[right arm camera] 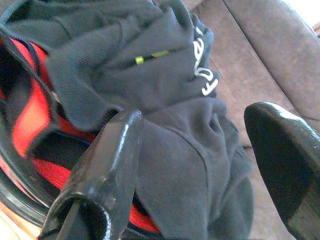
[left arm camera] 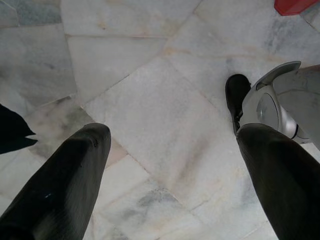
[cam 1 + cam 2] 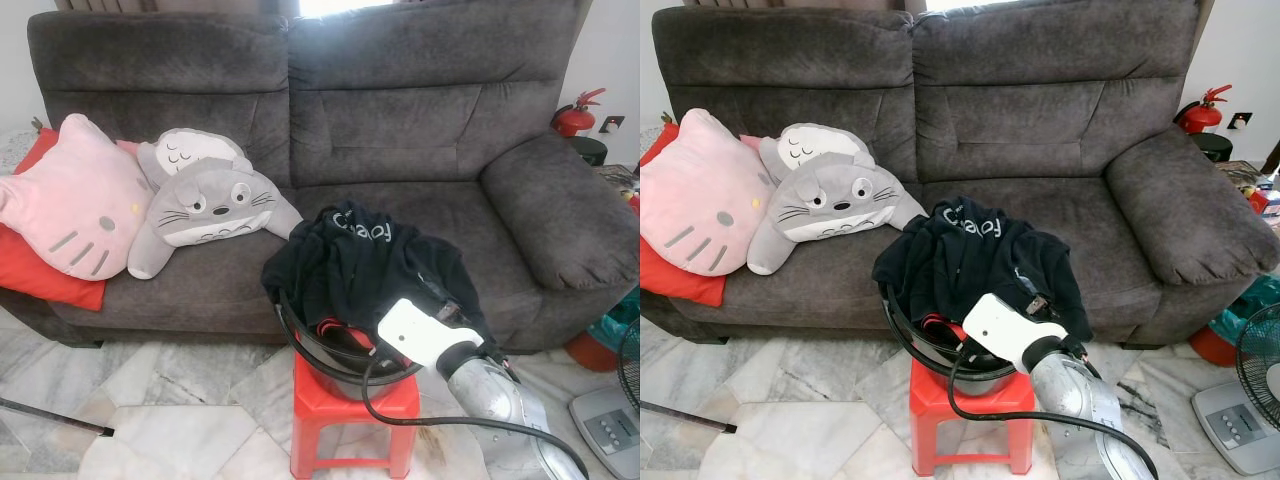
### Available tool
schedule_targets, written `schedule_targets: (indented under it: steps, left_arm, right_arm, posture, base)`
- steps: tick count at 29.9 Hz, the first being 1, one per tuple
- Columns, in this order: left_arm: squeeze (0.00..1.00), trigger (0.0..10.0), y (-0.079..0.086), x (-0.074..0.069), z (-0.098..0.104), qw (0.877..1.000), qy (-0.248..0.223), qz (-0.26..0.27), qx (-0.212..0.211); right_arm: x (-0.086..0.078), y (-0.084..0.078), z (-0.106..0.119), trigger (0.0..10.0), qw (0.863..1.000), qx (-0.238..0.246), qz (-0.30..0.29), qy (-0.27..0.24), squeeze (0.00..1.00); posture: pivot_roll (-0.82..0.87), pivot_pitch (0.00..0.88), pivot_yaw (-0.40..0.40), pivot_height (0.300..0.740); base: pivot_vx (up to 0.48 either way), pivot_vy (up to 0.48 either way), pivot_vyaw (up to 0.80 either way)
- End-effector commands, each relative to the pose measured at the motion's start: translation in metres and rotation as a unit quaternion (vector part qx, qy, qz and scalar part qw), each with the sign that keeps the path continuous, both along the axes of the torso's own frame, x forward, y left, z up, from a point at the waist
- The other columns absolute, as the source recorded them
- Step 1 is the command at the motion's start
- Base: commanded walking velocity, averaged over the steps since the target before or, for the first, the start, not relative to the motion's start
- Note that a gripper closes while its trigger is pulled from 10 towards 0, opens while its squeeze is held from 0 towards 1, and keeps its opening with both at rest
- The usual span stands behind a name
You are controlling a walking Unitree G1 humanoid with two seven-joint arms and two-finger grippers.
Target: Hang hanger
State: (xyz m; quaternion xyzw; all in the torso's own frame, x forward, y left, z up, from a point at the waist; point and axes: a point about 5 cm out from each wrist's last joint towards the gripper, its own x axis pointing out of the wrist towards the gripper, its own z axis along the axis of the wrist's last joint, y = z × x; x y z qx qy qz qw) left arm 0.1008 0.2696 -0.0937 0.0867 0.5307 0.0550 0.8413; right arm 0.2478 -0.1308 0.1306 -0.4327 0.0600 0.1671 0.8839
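A black garment [image 3: 350,250] with white lettering lies heaped over a round black basket [image 3: 330,360] that stands on a red plastic stool [image 3: 350,405] in front of the sofa. Something red [image 1: 30,115] shows inside the basket under the cloth; I cannot tell what it is. My right arm [image 3: 425,335] reaches over the basket from the right. In the right wrist view my right gripper [image 1: 192,120] is open just above the garment, one finger on each side of a fold. My left gripper [image 2: 172,135] hangs open over the marble floor with nothing between its fingers.
A dark grey sofa [image 3: 400,120] spans the back, with a pink cat cushion [image 3: 70,200], a grey plush [image 3: 205,205] and a red cushion [image 3: 40,280] on its left. A fire extinguisher [image 3: 575,115] and a fan [image 3: 1255,380] stand at the right. A dark rod [image 3: 50,415] lies on the floor.
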Motion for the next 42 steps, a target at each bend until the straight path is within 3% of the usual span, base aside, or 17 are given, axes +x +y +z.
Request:
schedule_targets:
  steps: [1,8,19,42]
  left_arm:
    - [0.0,10.0,0.0,-0.002,-0.001,1.0,0.007,0.005,0.0]
    - [0.0,10.0,0.0,-0.002,-0.001,1.0,0.005,0.005,-0.001]
    - [0.0,10.0,-0.001,-0.002,-0.001,1.0,0.005,0.005,-0.001]
    - [0.0,10.0,-0.001,-0.002,-0.001,1.0,0.006,0.001,-0.001]
  right_arm:
    - [-0.004,0.011,0.007,10.0,0.999,0.015,0.027,-0.007,0.0]
    - [-0.01,0.018,0.002,10.0,0.999,0.019,0.04,0.019,0.0]
    - [-0.006,0.006,0.001,10.0,1.0,0.0,0.0,0.023,0.0]
    - [-0.001,-0.003,-0.01,10.0,0.999,-0.009,-0.029,0.04,0.0]
  posture:
    - [-0.11,0.0,0.032,0.716]
    - [-0.11,0.0,0.03,0.716]
    - [-0.11,0.0,0.029,0.716]
    - [-0.11,0.0,0.025,0.716]
  base:
    - [0.0,0.0,0.0]
    - [0.0,0.0,0.0]
    - [0.0,0.0,0.0]
    - [0.0,0.0,0.0]
